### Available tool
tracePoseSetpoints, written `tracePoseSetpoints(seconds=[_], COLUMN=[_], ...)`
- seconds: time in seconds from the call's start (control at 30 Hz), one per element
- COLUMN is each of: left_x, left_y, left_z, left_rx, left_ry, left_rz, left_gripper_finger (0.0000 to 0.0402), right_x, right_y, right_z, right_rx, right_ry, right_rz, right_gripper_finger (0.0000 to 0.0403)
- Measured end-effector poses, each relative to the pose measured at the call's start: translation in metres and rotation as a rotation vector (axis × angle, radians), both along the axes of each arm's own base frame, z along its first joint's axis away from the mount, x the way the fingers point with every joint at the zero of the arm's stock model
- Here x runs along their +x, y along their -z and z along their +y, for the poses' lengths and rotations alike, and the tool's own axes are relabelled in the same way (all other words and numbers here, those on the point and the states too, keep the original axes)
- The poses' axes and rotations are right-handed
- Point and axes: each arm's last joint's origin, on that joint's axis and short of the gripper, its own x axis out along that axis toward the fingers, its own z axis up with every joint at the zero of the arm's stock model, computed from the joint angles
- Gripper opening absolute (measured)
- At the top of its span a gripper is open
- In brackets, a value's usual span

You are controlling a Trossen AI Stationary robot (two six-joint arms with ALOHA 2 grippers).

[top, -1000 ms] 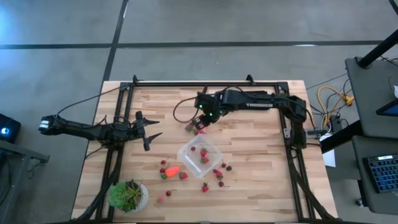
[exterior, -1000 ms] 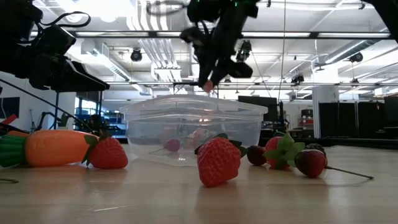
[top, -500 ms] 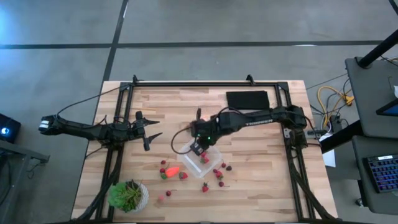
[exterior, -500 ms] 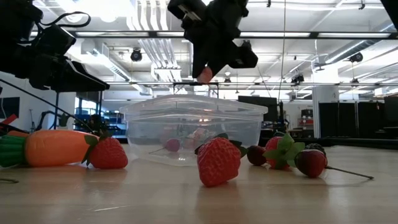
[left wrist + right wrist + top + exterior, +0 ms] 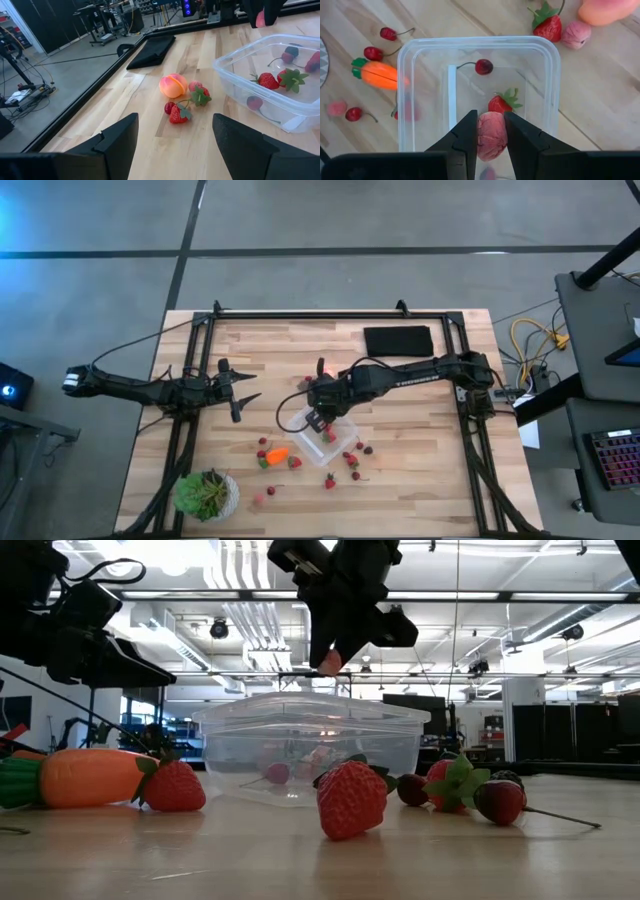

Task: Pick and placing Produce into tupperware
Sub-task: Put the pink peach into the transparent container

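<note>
The clear square tupperware [image 5: 324, 435] [image 5: 310, 745] stands on the table and holds a cherry [image 5: 484, 66] and a strawberry [image 5: 501, 104]. My right gripper [image 5: 318, 418] [image 5: 491, 142] hovers above it, shut on a pink-red produce piece [image 5: 491, 134]. The orange carrot [image 5: 277, 453] [image 5: 85, 777] and several strawberries [image 5: 352, 460] lie on the table around the tupperware. A round pink-orange fruit [image 5: 173, 85] lies on its far side. My left gripper [image 5: 240, 393] [image 5: 175, 145] waits open at the table's left. My right gripper pinches the pink-red piece [image 5: 491, 131] between its two fingers [image 5: 466, 137], coming from above and pointing down. In the low view the piece [image 5: 328, 662] shows at the fingers' free ends. It is lifted clear, above the tupperware's open top.
A black pad [image 5: 398, 339] lies at the far right of the table. A potted green plant [image 5: 207, 493] stands at the near left corner. More strawberries and cherries [image 5: 497, 800] lie to the right of the tupperware and nearer than it. Metal frame rails [image 5: 300, 315] border the table.
My right gripper has carried the pink-red piece from the far side of the tupperware toward the table's near edge, and now stands over the tupperware. The arm's move has uncovered the black pad. Over the last half second it has barely moved.
</note>
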Motion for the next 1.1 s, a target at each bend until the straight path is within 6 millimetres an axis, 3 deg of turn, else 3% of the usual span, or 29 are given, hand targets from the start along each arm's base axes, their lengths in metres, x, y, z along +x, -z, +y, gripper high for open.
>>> tracePoseSetpoints(seconds=[0.27,0.57,0.83,0.97,1.1], left_x=[0.0,0.0,0.0,0.0,0.0], left_y=[0.0,0.0,0.0,0.0,0.0], left_z=[0.0,0.0,0.0,0.0,0.0], left_rx=[0.0,0.0,0.0,0.0,0.0], left_ry=[0.0,0.0,0.0,0.001,0.0], left_rz=[0.0,0.0,0.0,-0.001,-0.001], left_gripper_finger=[0.0242,0.0242,0.0242,0.0242,0.0242], right_x=[0.001,0.016,0.019,0.019,0.015], right_y=[0.001,0.043,0.042,0.038,0.021], right_z=[-0.001,-0.008,-0.009,-0.018,-0.036], right_rx=[-0.011,-0.021,-0.061,-0.085,-0.067], right_ry=[-0.023,-0.043,-0.081,-0.023,0.048], right_rz=[-0.001,0.096,0.063,0.044,0.0], right_gripper_finger=[0.0082,0.0089,0.0177,0.0229,0.0256])
